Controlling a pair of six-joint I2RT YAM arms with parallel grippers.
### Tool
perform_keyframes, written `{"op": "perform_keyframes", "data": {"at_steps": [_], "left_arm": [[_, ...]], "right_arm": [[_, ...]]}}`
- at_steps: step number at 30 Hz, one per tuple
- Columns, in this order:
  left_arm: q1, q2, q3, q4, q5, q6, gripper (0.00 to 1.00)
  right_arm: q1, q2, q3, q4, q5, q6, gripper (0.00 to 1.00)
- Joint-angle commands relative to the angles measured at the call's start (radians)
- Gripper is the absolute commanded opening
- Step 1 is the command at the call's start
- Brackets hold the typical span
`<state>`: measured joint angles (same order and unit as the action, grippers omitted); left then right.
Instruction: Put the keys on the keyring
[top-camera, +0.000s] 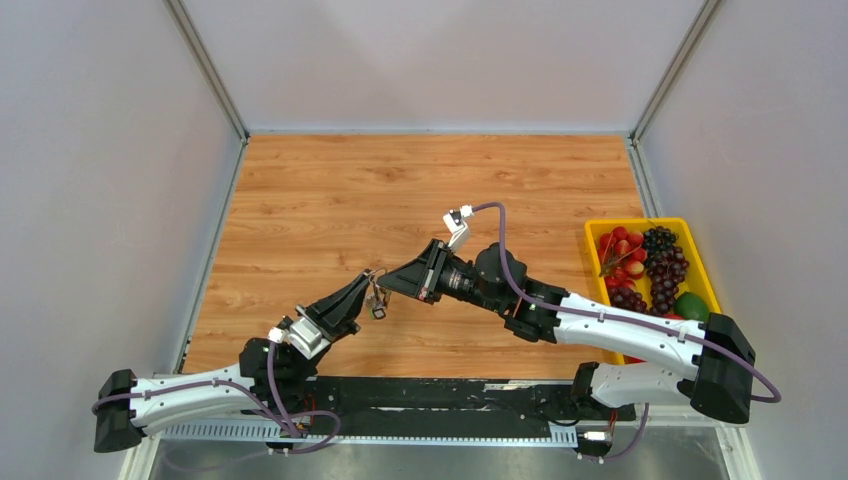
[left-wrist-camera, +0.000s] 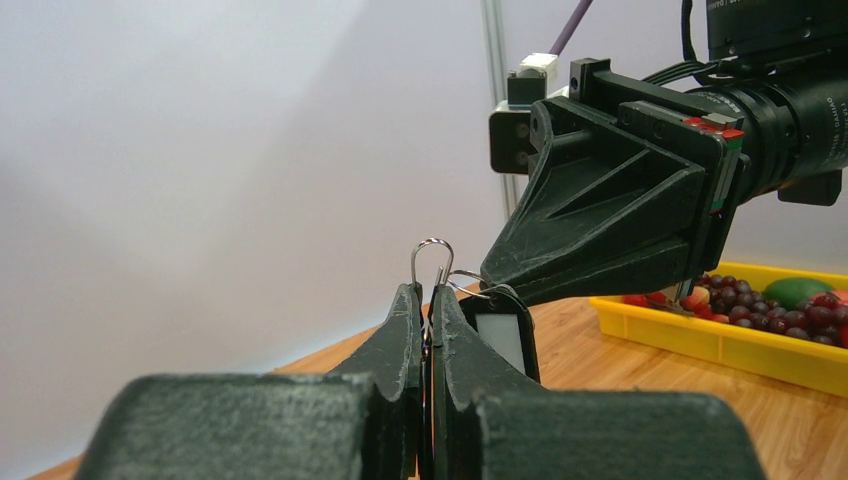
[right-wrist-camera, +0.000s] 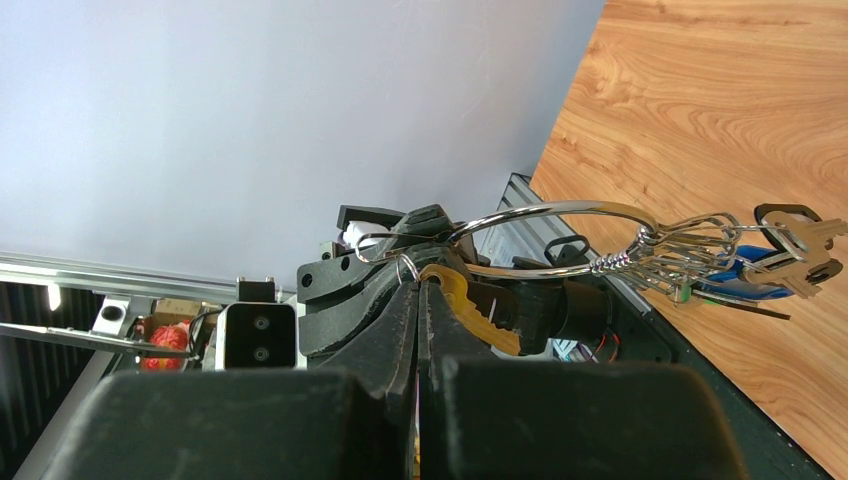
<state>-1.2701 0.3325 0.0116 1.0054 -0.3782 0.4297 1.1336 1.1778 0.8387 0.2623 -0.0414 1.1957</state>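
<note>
Between the two arms, raised above the middle of the tabletop (top-camera: 400, 190):

1. Left pincer (left-wrist-camera: 426, 292). Fingers together, clamped on the wire of the keyring (right-wrist-camera: 560, 207). A small loop of the wire stands up above the tips.
2. Right pincer (right-wrist-camera: 420, 290). Fingers together, apparently pinching a brass-coloured key (right-wrist-camera: 470, 308) just beside the ring's near end. Its tip nearly meets the left one.
3. Keyring. Held in the air between both pincers and clear of the wood.
4. Keys (right-wrist-camera: 770, 262). A bunch already threaded on, hanging at the ring's far end, one with a blue tag. A black tag with a white window (left-wrist-camera: 500, 340) hangs just beside the left fingers.

Hazards, as judged:
- The brass-coloured key is held by a thin edge. A slight twist could let it pivot or drop to the tabletop.
- The wire may rotate in the left grip, so that its open end misses the key's hole.
- The hanging bunch may swing and drag the ring off line.
- The tips are so near each other that a small overshoot would knock them together.

Containers:
- Yellow tray (top-camera: 640, 222), at the tabletop's right edge and well apart from the work. It holds dark grapes (top-camera: 667, 270), strawberries (top-camera: 615, 247) and one green fruit (top-camera: 692, 305).
</note>
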Motion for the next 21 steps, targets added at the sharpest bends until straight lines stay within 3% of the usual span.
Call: {"op": "perform_keyframes", "data": {"at_steps": [1, 21], "left_arm": [[0.001, -0.012, -0.059, 0.065, 0.025, 0.015, 0.01], [0.001, 0.001, -0.058, 0.065, 0.022, 0.017, 0.01]], "right_arm": [[-0.005, 0.002, 0.037, 0.011, 0.014, 0.017, 0.00], [-0.005, 0.034, 0.072, 0.009, -0.005, 0.013, 0.00]]}}
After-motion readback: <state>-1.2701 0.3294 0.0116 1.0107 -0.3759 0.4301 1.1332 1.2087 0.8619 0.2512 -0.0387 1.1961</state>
